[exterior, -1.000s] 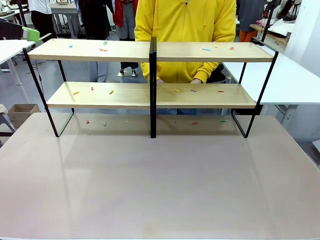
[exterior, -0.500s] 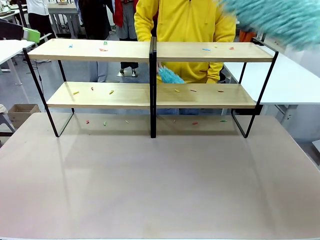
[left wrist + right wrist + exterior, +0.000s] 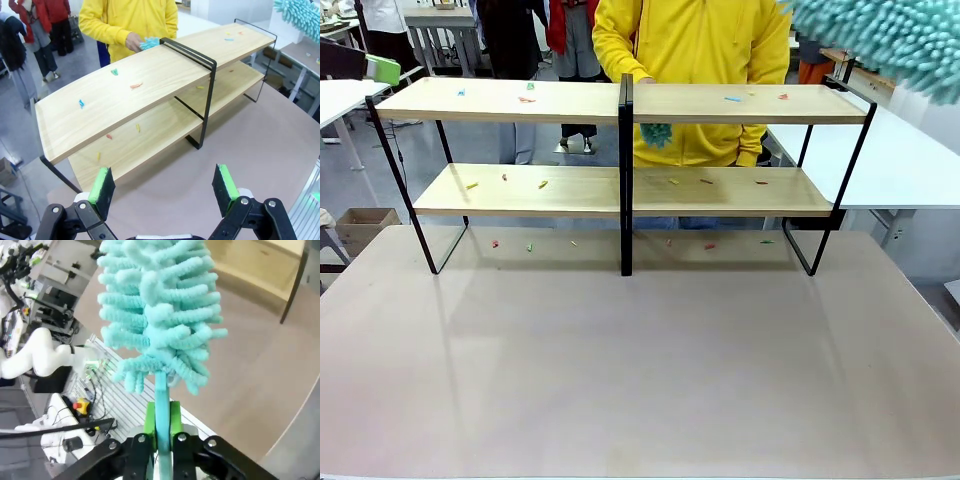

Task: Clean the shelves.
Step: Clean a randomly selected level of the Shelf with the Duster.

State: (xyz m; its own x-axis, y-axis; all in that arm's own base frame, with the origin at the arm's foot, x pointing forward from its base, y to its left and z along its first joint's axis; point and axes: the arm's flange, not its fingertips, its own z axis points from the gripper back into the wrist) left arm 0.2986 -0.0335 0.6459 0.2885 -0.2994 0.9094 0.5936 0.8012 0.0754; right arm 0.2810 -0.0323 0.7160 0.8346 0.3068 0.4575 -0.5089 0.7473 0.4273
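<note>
Two-tier light-wood, black-framed shelves point(image 3: 520, 100) carry small coloured scraps point(image 3: 733, 99). Your right gripper point(image 3: 162, 419) clamps a fluffy teal duster point(image 3: 160, 315); left gripper point(image 3: 164, 184) gapes wide, empty.

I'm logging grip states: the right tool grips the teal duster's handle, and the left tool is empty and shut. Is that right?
Not quite: the left tool is empty but open, its green pads spread wide apart in the left wrist view. The right tool does grip the handle of the teal duster.
</note>
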